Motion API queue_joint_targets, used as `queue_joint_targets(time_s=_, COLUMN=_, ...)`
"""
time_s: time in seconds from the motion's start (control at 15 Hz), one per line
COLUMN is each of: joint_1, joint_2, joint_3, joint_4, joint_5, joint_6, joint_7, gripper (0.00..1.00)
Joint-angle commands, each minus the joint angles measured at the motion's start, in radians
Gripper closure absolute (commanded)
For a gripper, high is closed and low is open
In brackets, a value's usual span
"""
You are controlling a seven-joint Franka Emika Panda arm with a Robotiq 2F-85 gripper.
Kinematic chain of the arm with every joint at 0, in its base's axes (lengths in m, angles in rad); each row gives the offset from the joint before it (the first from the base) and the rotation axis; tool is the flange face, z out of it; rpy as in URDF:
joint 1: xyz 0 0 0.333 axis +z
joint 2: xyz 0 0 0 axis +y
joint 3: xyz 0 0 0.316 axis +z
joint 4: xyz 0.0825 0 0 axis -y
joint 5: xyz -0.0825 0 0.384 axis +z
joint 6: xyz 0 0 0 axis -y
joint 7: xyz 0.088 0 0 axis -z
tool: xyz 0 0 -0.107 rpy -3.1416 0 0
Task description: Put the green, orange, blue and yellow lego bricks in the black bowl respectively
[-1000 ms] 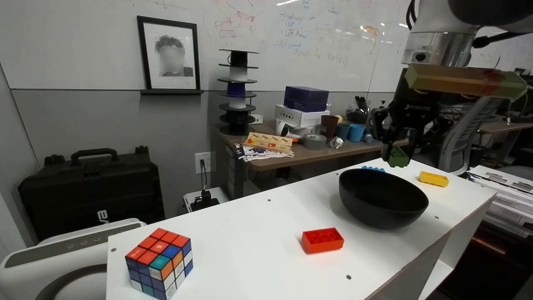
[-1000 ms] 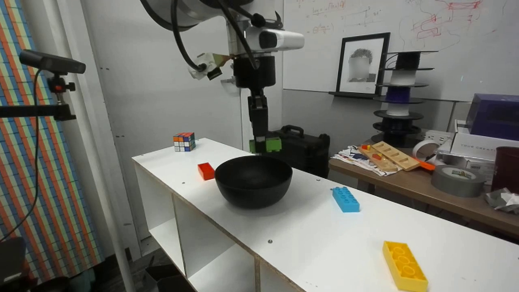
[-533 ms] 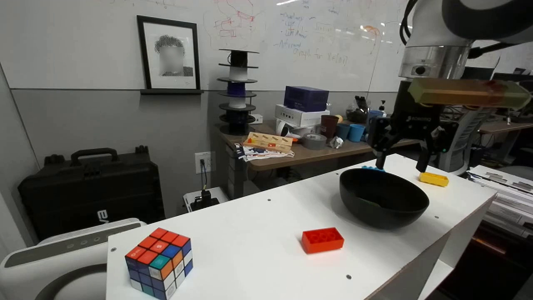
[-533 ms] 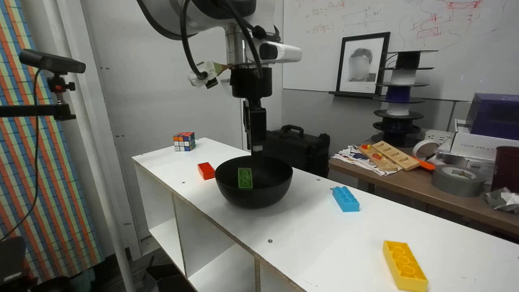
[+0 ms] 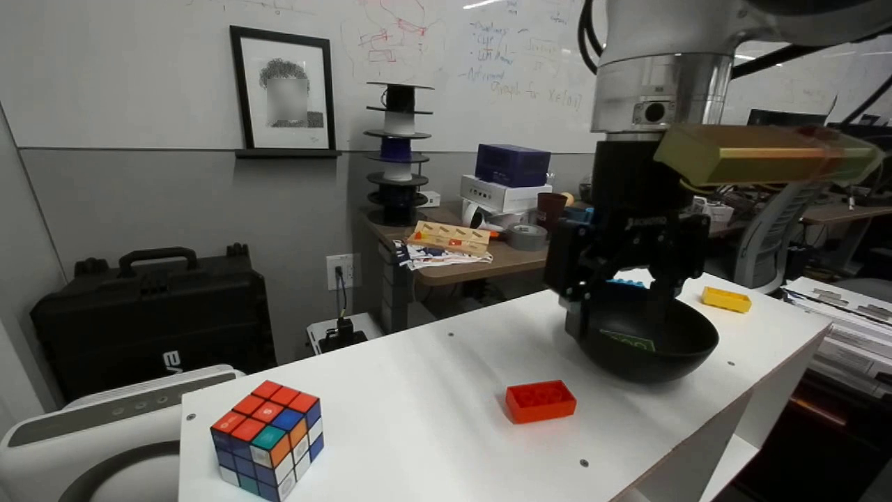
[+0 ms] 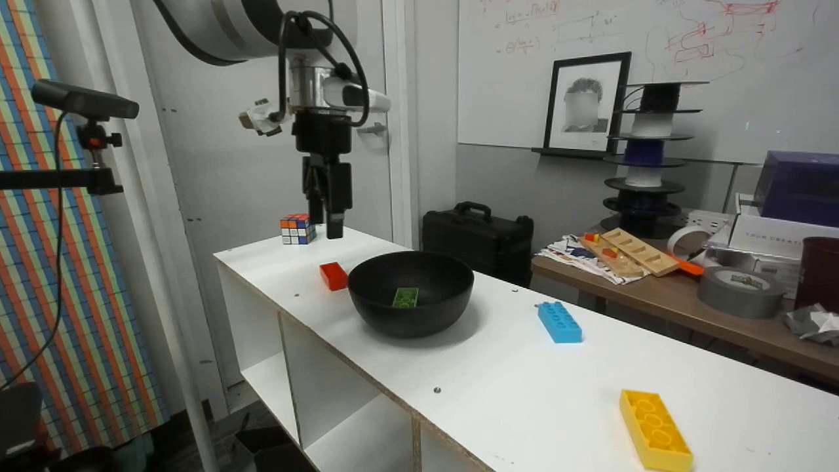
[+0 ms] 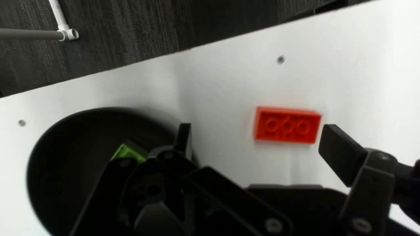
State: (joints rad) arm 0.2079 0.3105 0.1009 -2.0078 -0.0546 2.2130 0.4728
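White covers the widest thing on show, a whiteboard [image 5: 167, 84] with red and blue handwriting, its lower edge meeting a grey wall [image 5: 153, 202]. A shelf unit [image 6: 511, 387], white too, runs across the foreground in both exterior views, bare particleboard showing along its front edge. Over it hangs the robot arm [image 5: 669, 31], with white, grey and black sections. Behind the shelf unit, near the grey wall, stands a black hard case [image 6: 482, 246].

Next comes the black bowl [image 6: 411, 321], upright on the shelf unit. Near it the gripper [image 7: 261, 144] is poised above the surface, its fingers [image 7: 343, 155] wide apart; in the wrist view the white top shows through the gap. Smaller again is the puzzle cube [image 5: 267, 439] (scrambled, its upper face mostly red squares in an exterior view), resting at the end of the shelf unit, well apart from the bowl.

Smallest of all, along with its three fellows, the green brick [image 6: 406, 297] lies inside the bowl. The red-orange brick [image 7: 287, 126] lies hollow side up on the white top, between cube and bowl, and in the wrist view it appears between the fingers. On the bowl's other side, away from the cube, the blue brick [image 6: 559, 322] rests studs up, and farther out the yellow brick [image 6: 655, 429] lies hollow side up.
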Motion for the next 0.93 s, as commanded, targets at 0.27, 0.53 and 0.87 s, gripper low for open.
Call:
queue_joint_targets(time_s=0.27, joint_1=0.059, joint_2=0.100, joint_3=0.076, joint_4=0.145, joint_5=0.005, joint_6=-0.269, joint_7=-0.243, gripper=0.00)
queue_joint_targets(time_s=0.53, joint_1=0.047, joint_2=0.177, joint_3=0.070, joint_4=0.269, joint_5=-0.036, joint_6=-0.450, joint_7=-0.433, gripper=0.00)
queue_joint_targets(time_s=0.87, joint_1=0.059, joint_2=0.276, joint_3=0.073, joint_4=0.390, joint_5=-0.147, joint_6=-0.611, joint_7=-0.613, gripper=0.00)
